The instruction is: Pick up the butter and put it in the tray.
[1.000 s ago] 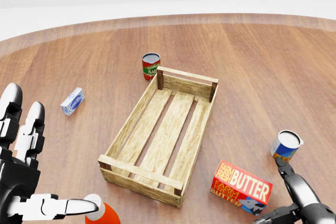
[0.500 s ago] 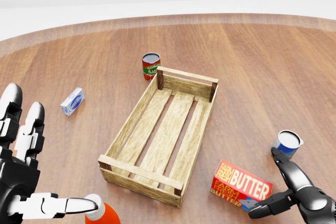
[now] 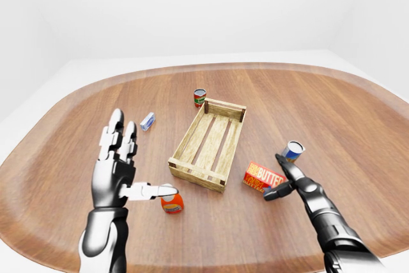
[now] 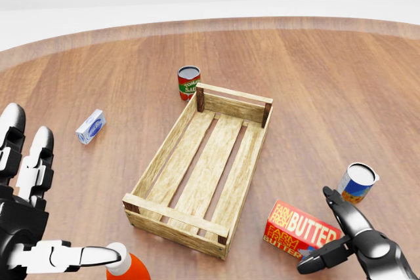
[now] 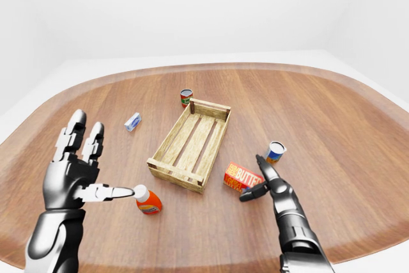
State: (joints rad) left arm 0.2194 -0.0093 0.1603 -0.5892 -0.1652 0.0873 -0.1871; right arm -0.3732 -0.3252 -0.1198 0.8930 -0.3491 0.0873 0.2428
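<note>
Head view: my right robot hand (image 4: 331,234), fingers spread and holding nothing, sits against the butter box (image 4: 300,231) lying beside the wooden tray (image 4: 155,165); I should straddle its long sides before closing.

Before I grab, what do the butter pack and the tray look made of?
The butter looks like a printed cardboard carton: flat faces, sharp edges, matte red with white lettering. The tray appears to be unfinished light wood: visible grain, separate slats with gaps, darker corner posts. Being a render, neither is certain. The right hand hovers open by the carton.
</note>
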